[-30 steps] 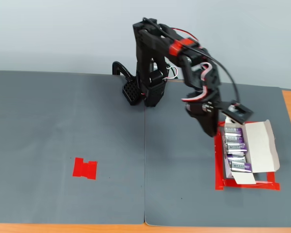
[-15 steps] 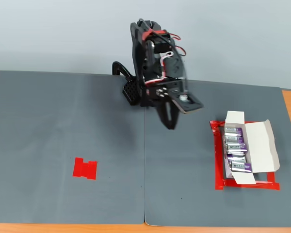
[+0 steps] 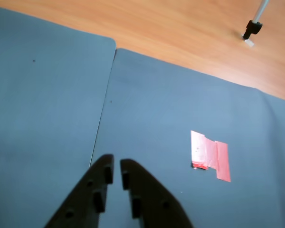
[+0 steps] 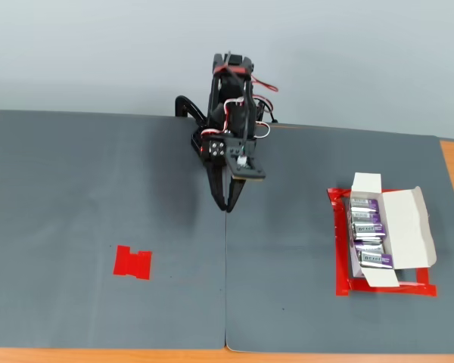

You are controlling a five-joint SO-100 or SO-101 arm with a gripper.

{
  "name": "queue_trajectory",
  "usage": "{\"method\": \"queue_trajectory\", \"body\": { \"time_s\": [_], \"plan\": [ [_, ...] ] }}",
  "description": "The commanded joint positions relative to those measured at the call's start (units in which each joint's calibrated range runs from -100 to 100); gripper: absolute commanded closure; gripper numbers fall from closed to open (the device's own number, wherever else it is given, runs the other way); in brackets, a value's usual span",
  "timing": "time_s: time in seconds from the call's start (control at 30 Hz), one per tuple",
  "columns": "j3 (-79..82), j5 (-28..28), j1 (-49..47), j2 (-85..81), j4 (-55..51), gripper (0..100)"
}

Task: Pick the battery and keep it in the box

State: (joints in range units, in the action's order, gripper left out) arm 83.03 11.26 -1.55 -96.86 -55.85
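Note:
The white box (image 4: 405, 221) lies open at the right of the fixed view. Five purple-and-silver batteries (image 4: 368, 227) lie in a row inside it. My gripper (image 4: 228, 206) hangs far to the left of the box, tips down over the seam between the two grey mats. In the wrist view the gripper (image 3: 116, 164) enters from the bottom edge. Its black fingers (image 3: 136, 190) stand almost together with only a thin gap, and nothing is held between them. The wrist view shows neither the box nor a battery.
A flat red tape patch (image 4: 132, 262) sits on the left mat, bare, also in the wrist view as the red patch (image 3: 210, 155). Red tape (image 4: 340, 261) frames the box. The arm base (image 4: 206, 144) stands at the back centre. A tripod foot (image 3: 252, 29) rests on the wooden table.
The arm has swung left, away from the box, to the mat seam in the middle. The batteries in the box have not moved.

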Motion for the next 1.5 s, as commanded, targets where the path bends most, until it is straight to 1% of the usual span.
{"method": "queue_trajectory", "body": {
  "time_s": [0.0, 0.17, 0.37, 0.5, 0.67, 0.73, 0.87, 0.9, 1.47],
  "plan": [
    [4.22, -0.45, -0.06, -2.63, 1.08, 98],
    [9.56, -5.08, -0.95, -2.55, 0.39, 98],
    [14.35, -8.42, -3.04, -2.63, -1.52, 98],
    [14.35, -10.24, -5.05, -2.72, -3.35, 98],
    [14.35, -10.24, -5.73, -2.80, -4.22, 98],
    [13.36, -10.45, -5.73, -2.80, -7.25, 98],
    [10.10, -10.66, -5.80, -2.89, -18.45, 98],
    [9.83, -10.66, -5.58, -2.89, -19.49, 98],
    [9.38, -10.55, -4.91, -2.47, -18.89, 98]
  ]
}}
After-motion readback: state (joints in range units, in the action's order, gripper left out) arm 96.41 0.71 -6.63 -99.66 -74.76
